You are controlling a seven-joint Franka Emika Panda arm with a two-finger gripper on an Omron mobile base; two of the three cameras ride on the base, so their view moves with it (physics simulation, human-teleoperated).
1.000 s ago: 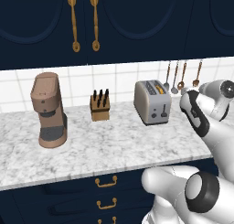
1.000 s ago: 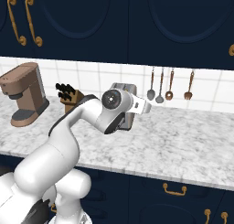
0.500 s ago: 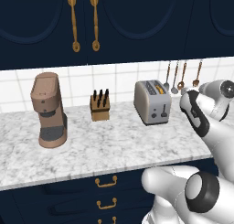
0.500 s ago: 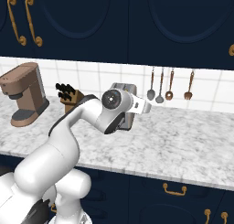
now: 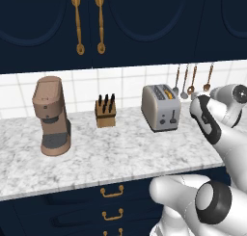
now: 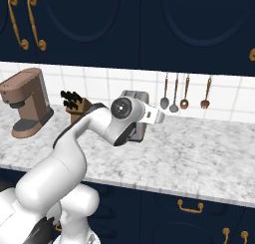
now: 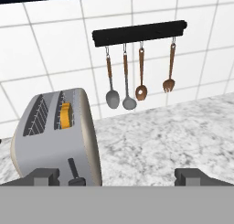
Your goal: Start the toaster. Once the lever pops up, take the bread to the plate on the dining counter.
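Nothing moved; bread (image 7: 66,115) half-sunk in toaster (image 7: 55,141).

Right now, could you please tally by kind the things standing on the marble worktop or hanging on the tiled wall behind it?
Boxy silver-grey toaster: 1
Golden-tan bread slice in its slot: 1
Brown coffee machine: 1
Wooden knife block: 1
Hanging wooden-handled utensils: 4
Total: 8

Silver-grey toaster (image 7: 55,141), golden bread (image 7: 66,115)
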